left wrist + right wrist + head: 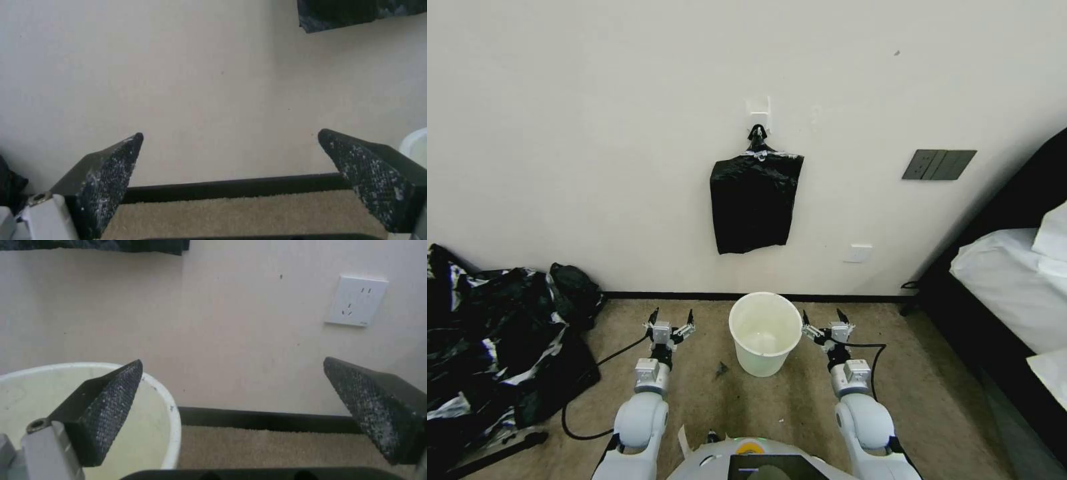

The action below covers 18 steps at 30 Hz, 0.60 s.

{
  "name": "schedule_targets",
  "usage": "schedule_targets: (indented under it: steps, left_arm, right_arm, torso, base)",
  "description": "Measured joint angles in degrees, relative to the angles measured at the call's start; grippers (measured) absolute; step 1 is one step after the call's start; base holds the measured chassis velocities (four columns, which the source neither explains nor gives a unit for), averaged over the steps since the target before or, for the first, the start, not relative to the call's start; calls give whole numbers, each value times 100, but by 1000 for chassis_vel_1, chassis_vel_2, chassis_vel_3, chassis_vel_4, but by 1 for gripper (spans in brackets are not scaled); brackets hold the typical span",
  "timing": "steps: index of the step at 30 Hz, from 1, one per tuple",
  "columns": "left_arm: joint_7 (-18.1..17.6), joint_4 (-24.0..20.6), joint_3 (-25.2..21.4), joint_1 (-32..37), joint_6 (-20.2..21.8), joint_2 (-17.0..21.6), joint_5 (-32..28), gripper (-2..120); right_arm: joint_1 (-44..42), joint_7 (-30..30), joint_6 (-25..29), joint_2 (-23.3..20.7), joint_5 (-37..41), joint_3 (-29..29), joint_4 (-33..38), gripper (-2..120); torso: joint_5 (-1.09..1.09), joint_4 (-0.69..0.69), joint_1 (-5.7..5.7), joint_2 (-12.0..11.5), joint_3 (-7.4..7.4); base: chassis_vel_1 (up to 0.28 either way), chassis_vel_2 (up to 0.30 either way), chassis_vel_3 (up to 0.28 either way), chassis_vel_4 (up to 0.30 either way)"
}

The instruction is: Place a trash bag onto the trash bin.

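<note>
The trash bin (760,363), a cream-white round bucket, stands open on the beige carpet close to the wall. My left gripper (672,313) hovers open just left of it, and my right gripper (823,315) hovers open just right of it, both pointing at the wall. The left wrist view has the open left gripper (230,133) before bare wall, with the bin's edge (416,143) at the side. In the right wrist view the open right gripper (232,360) sits beside the bin's rim (173,426). Trash bags hang on the wall above the bin.
A knot-topped bundle of black bags (754,200) hangs from a wall hook above the bin. A big black-and-silvery plastic mass (494,333) fills the floor at left. A bed (1014,287) stands at right. A wall socket (356,300) and a black cable (594,373) are nearby.
</note>
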Motion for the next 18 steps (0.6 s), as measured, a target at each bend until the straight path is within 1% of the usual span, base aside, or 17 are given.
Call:
schedule_targets:
  steps: [18]
  left_arm:
    - [0,0,0,0,0,0,0,100]
  right_arm:
    - [0,0,0,0,0,0,0,100]
  torso:
    - [0,0,0,0,0]
  base:
    - [0,0,0,0]
